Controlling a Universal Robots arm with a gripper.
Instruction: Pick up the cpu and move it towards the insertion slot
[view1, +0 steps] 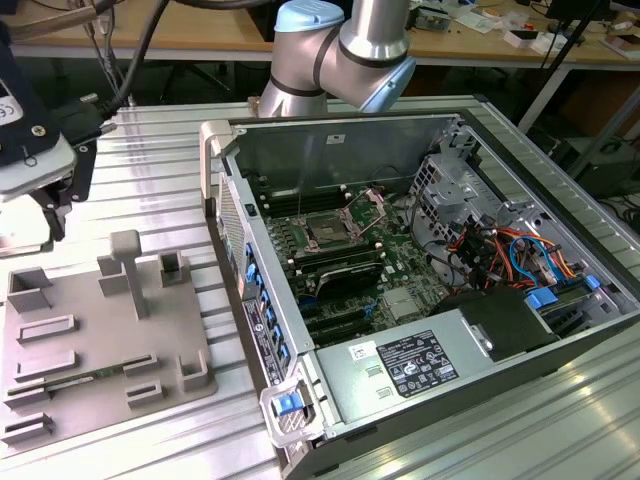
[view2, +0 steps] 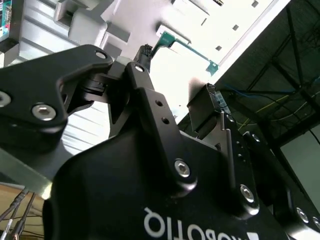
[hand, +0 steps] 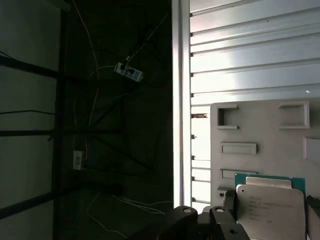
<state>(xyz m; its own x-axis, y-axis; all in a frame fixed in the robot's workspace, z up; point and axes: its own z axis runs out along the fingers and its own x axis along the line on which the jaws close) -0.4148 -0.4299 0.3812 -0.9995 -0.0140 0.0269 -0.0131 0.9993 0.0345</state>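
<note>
The jaws stood closed on the cpu (hand: 272, 212), gripping it by its edges. In the second wrist view the gripper (view2: 178, 70) was seen from behind its black linkages, and the chip's thin green edge ran between the two fingertips (view2: 145, 51). The first wrist view gave the chip's pale metal top instead, with a green rim along one side. There the chip was held above the grey tray (hand: 260, 127) and covered part of one of its recesses.

The exterior view placed the gripper high at that view's left, over the tray's far end on the slatted metal table (view1: 150, 170). The insertion slot (view1: 330, 232) lay well apart, towards the exterior view's right, inside the open computer case (view1: 330, 150), its dark centre uncovered. The arm's (view1: 345, 40) grey and blue joints stood behind the case's far wall.
</note>
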